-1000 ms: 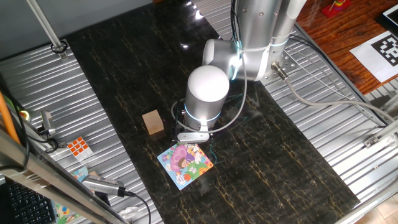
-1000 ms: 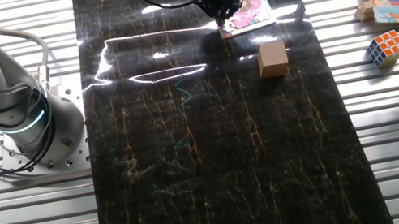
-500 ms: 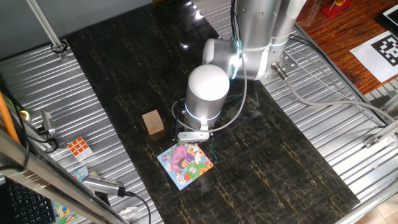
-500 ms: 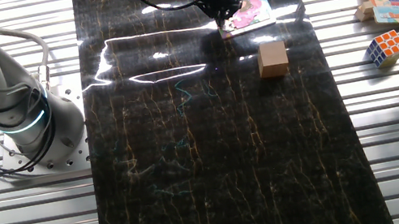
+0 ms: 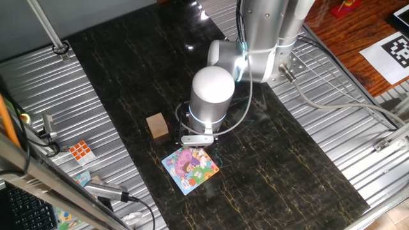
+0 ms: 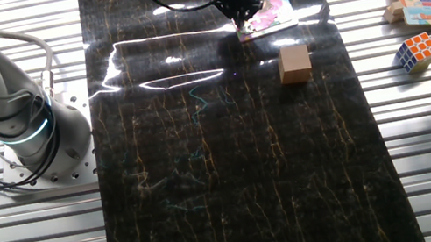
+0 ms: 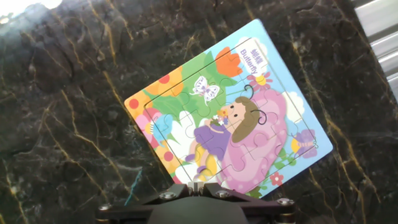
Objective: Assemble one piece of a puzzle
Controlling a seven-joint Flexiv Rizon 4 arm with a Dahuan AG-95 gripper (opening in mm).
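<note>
Square, flat cartoon puzzle (image 7: pixel 229 118) with blue border, showing a girl in pink and the word "Butterfly", lies rotated on the dark, glossy, gold-veined marble worktop (image 5: pixel 128 76). The black two-finger gripper (image 6: pixel 239 12) hangs over its near-left edge; the jaws are closed. The loose piece cannot be made out. A tan wooden cube (image 5: pixel 156 125) stands nearby.

Cartoon puzzle (image 7: pixel 227 115) flat, askew on table
</note>
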